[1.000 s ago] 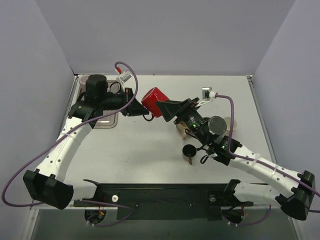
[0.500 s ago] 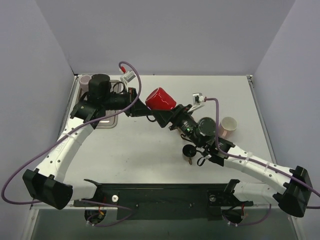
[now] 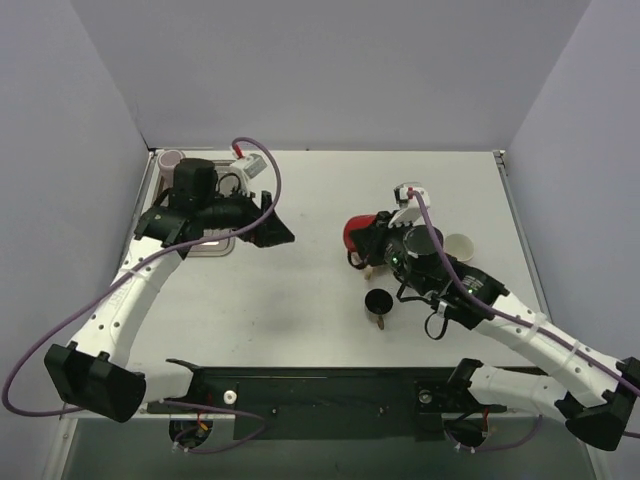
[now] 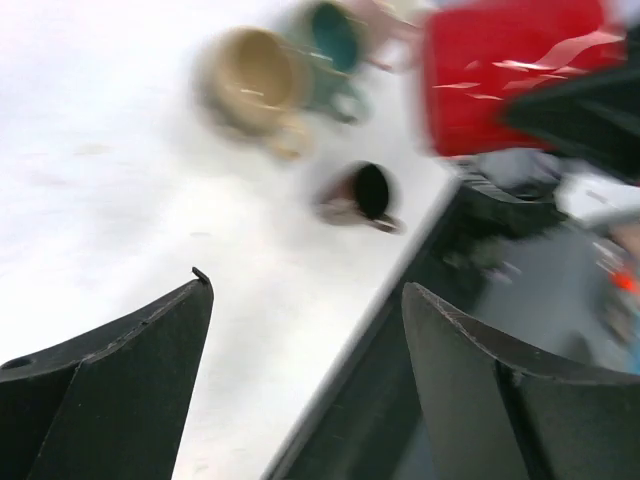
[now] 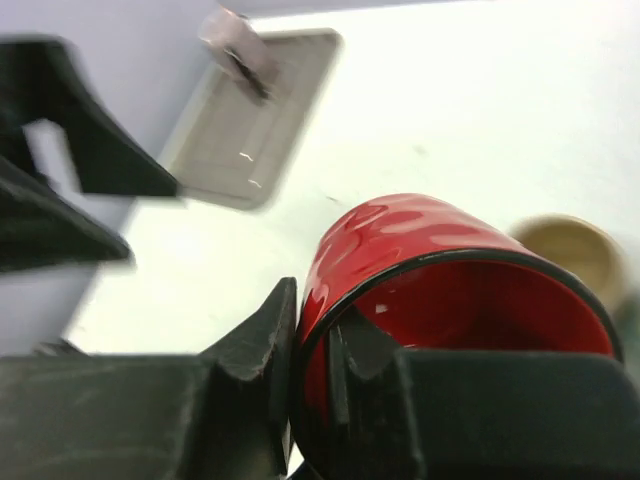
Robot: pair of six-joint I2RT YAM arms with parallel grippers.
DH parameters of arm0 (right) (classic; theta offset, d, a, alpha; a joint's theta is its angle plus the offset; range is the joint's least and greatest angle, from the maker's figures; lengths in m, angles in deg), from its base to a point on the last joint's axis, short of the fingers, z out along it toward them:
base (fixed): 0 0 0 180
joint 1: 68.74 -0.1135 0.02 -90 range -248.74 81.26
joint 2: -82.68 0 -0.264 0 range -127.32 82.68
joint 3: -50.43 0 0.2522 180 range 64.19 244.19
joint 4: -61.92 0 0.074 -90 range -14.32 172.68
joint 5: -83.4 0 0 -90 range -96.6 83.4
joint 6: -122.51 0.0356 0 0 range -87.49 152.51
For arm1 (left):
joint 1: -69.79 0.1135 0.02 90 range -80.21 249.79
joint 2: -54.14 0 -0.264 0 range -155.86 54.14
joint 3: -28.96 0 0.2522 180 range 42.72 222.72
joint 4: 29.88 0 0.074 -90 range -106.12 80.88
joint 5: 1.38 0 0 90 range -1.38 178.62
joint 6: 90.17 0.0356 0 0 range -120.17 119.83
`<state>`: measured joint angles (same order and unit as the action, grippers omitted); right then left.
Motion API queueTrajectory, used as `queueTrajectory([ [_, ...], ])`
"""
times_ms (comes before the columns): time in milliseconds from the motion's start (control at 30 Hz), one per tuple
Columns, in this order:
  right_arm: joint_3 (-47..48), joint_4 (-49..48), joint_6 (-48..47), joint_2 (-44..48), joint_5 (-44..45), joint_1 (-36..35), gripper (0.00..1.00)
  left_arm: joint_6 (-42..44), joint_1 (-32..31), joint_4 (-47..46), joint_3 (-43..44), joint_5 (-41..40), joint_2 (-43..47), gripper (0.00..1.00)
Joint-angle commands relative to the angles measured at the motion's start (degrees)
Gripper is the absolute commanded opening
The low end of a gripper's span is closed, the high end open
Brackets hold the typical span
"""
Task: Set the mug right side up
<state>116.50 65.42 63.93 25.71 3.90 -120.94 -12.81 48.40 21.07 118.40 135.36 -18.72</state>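
Note:
The red mug (image 3: pixel 357 230) hangs right of the table's middle in the top view, held by my right gripper (image 3: pixel 373 242). In the right wrist view the mug (image 5: pixel 420 240) turns its open mouth toward the camera. There my right gripper (image 5: pixel 318 300) is shut on its wall, one finger inside the rim and one outside. My left gripper (image 3: pixel 278 232) stands open and empty, well to the left of the mug. Beyond the wide-apart fingers of my left gripper (image 4: pixel 305 285), the left wrist view shows the mug (image 4: pixel 510 75), blurred.
A small black cup (image 3: pixel 378 303) sits just in front of the red mug. A beige mug (image 4: pixel 250 80) and a teal mug (image 4: pixel 335 35) lie under the right arm. A pale cup (image 3: pixel 460 247) stands at the right, a grey tray (image 3: pixel 212 245) and a pink cup (image 3: pixel 172 158) at the back left.
My left gripper opened, let go of the red mug and drew back to the left. My right gripper shut on the mug's wall and carried it to the right.

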Motion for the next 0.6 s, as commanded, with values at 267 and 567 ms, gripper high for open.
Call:
queueTrajectory([
  [267, -4.1, 48.3, -4.7, 0.7, -5.3, 16.2, 0.0, 16.1, 23.7, -12.5, -2.4, -39.2, -8.2, 0.88],
  [567, -16.0, 37.4, -3.8, -4.2, -9.3, 18.6, 0.0, 13.0, 29.8, -17.1, 5.0, -43.7, -26.1, 0.89],
])
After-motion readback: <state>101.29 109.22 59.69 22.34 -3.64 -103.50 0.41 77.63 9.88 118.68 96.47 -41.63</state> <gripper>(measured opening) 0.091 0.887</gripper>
